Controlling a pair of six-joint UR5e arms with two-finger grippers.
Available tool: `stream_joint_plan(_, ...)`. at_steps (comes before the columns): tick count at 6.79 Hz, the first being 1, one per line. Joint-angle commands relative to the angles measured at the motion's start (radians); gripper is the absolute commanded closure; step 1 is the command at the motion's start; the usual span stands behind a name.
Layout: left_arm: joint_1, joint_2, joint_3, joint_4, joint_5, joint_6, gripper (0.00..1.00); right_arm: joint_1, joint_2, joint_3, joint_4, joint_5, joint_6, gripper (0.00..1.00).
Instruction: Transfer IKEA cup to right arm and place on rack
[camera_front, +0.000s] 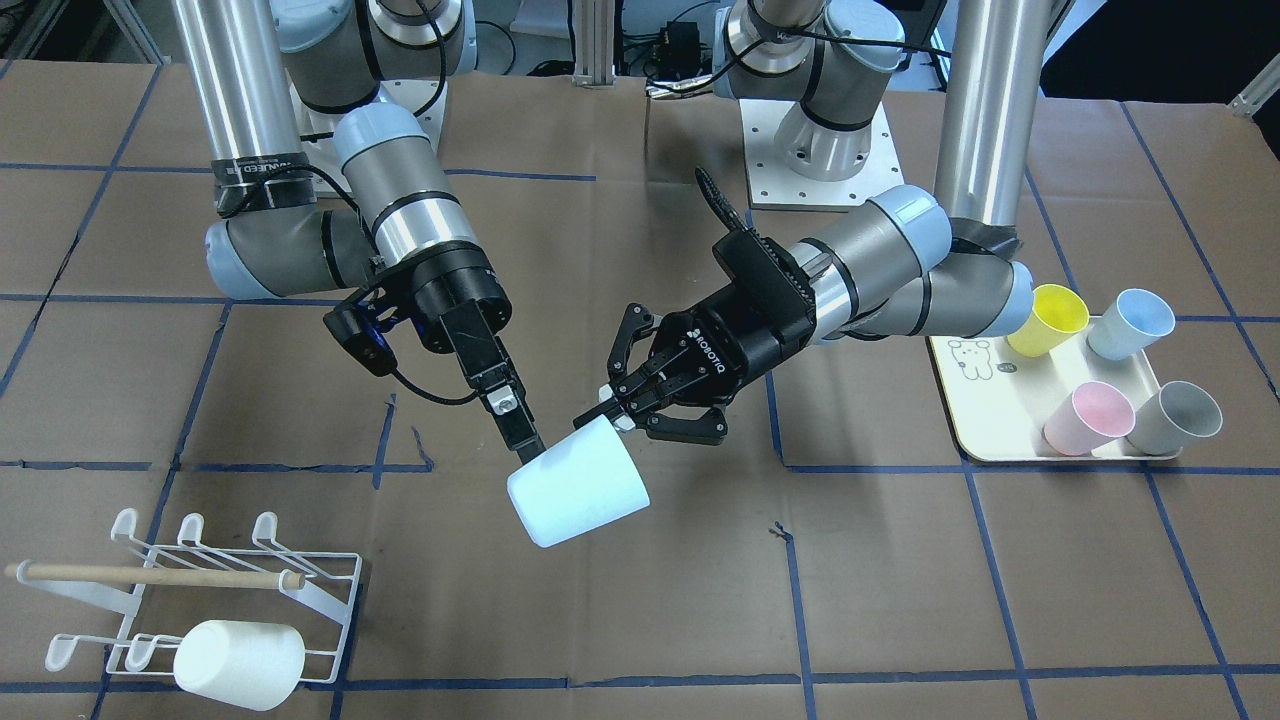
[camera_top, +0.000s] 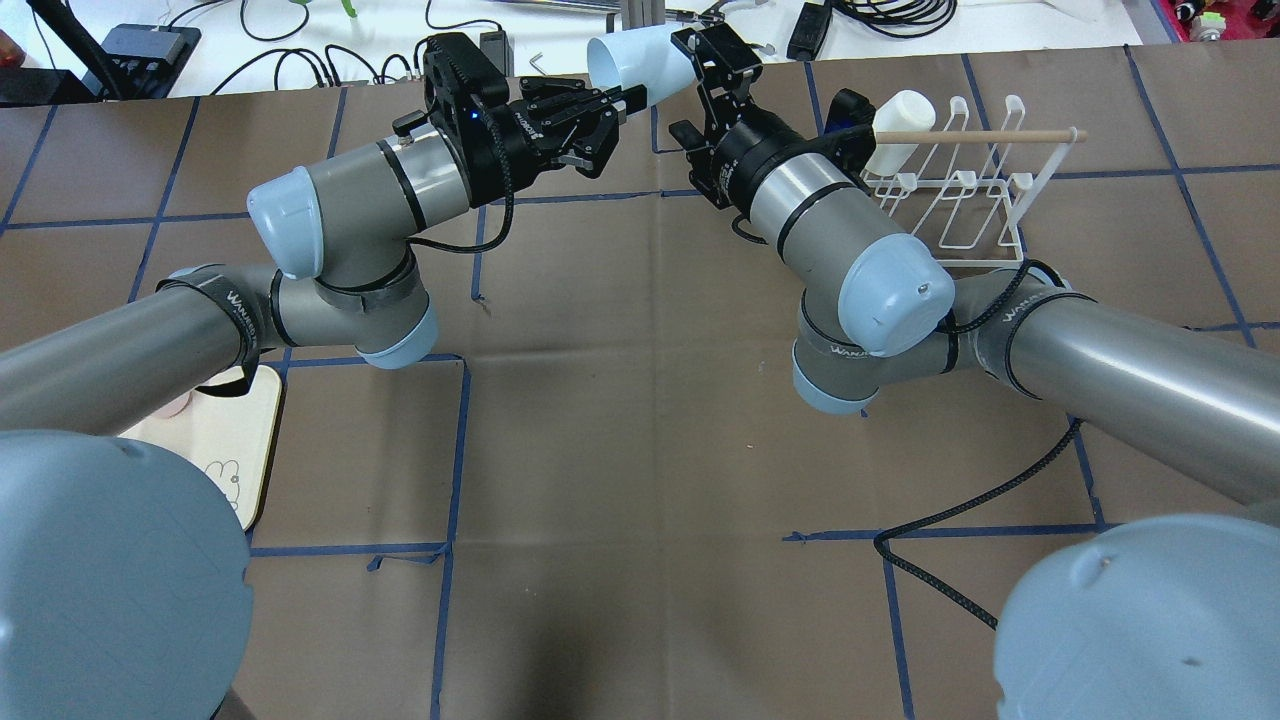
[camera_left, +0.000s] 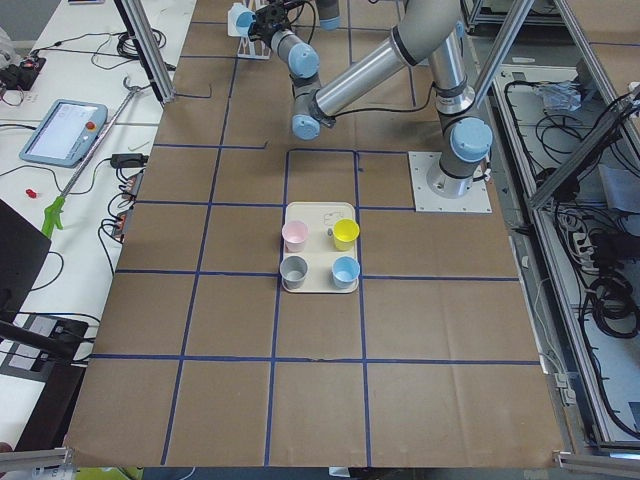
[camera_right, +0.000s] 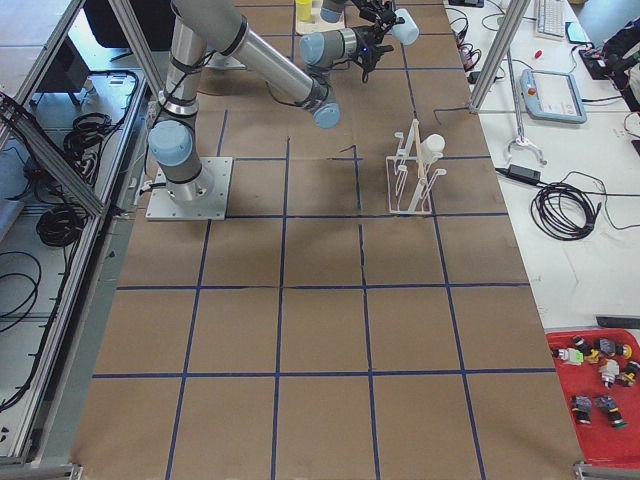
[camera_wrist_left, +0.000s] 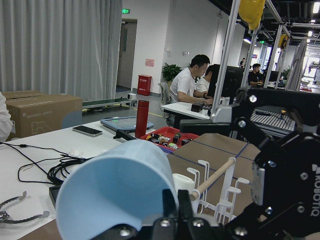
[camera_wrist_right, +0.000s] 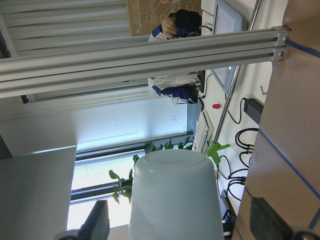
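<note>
fingers (camera_wrist_left: 177, 205) of the left gripper (camera_front: 612, 412) are pinched shut on the wall of the pale blue ikea cup (camera_front: 580, 485), which hangs tilted in the air between the two arms, above the table (camera_front: 700, 600) and well apart from the rack (camera_front: 262, 528). in the right wrist view we see the right gripper (camera_wrist_right: 181, 215) spread wide, one finger (camera_wrist_right: 97, 220) on each side of the cup with a gap showing on both sides, so it straddles the cup but has no hold on it yet. we judge that the handover is at the point of the second grasp. to do it well, we would have the right fingers come together squarely across the cup's body, clear of the left fingertips, with the cup centred so neither pad pushes it sideways. the cup is smooth and tapered, so we expect it could slip toward its narrow end under a slanted squeeze. the left fingers should let go only once the right hold looks firm, then draw straight back. on the rack a white cup (camera_front: 240, 665) already sits on one prong of the row nearer the front camera, below the wooden dowel (camera_front: 150, 575), and the other prongs look free.
</note>
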Motion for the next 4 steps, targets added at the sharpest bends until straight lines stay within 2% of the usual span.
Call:
stream_joint_plan(1, 0.001, 0.0, 0.0, 0.0, 0.0, -0.001, 0.99, 0.001, 0.028, -0.039, 0.004, 0.0, 0.0, 0.0)
stream_joint_plan(4, 0.0, 0.001, 0.0, 0.0, 0.0, -0.001, 0.99, 0.012, 0.047, -0.069, 0.01, -0.002, 0.016, 0.0)
